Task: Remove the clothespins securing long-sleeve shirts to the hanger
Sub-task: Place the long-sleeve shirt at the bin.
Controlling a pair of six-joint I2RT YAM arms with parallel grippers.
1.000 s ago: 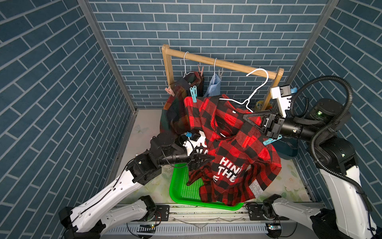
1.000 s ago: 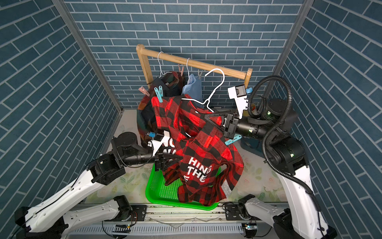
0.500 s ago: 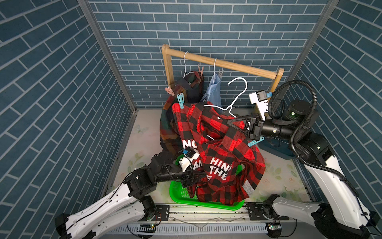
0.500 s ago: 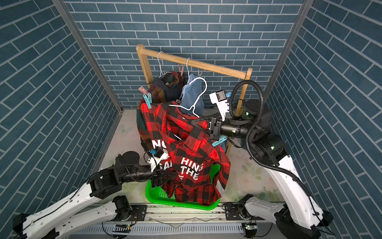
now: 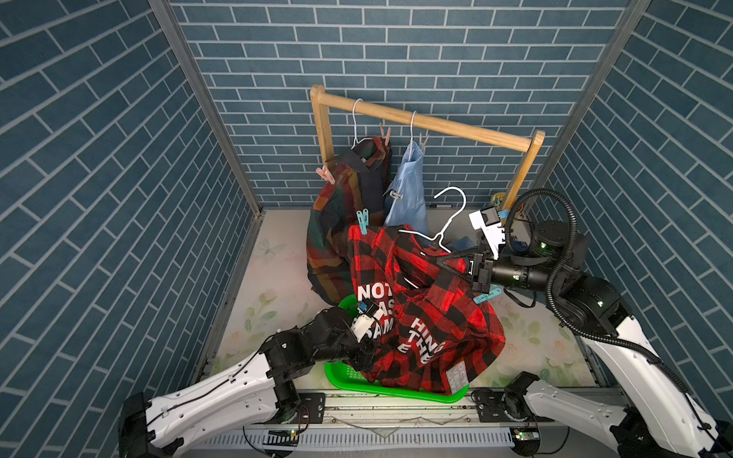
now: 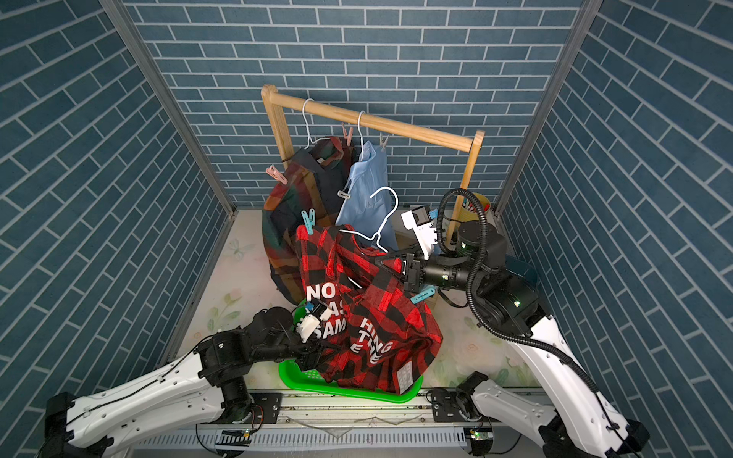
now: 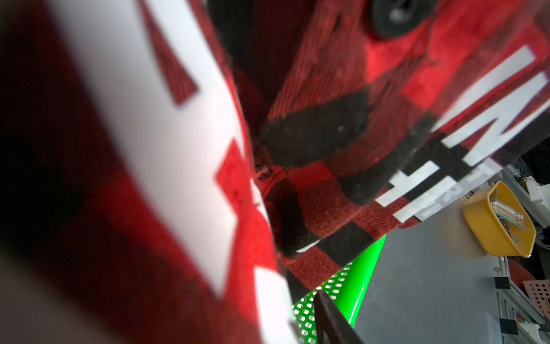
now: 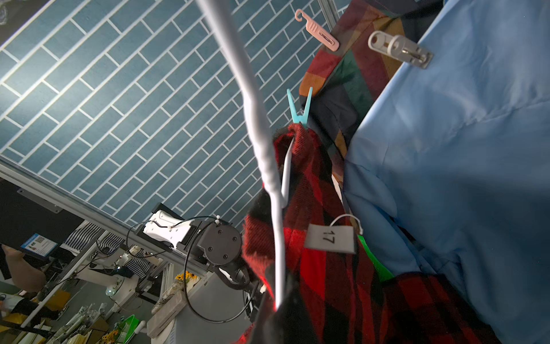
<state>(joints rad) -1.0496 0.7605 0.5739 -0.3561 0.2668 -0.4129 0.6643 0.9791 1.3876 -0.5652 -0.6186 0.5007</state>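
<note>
Over the last second the red-and-black check shirt with white lettering (image 5: 416, 317), on its white wire hanger (image 5: 452, 220), has come down from the wooden rail (image 5: 436, 123) toward the desk's front edge. Its hem now lies in the green perforated plastic basket (image 5: 396, 390).

Right gripper (image 5: 442, 263): clenched on the shirt's shoulder by the collar.

Left gripper (image 5: 367, 353): buried in cloth, jaws cannot be told.

Teal plastic clothespin (image 5: 361, 222) and second teal clothespin (image 5: 486, 296) are still clipped at the shoulders. Bunched cloth hampers access.

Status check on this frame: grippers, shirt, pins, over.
Right gripper shut on red check shirt, hanger off the rail. Left gripper buried in its hem, grip unclear. Two teal clothespins clipped on. Hem sags into green basket.
</note>
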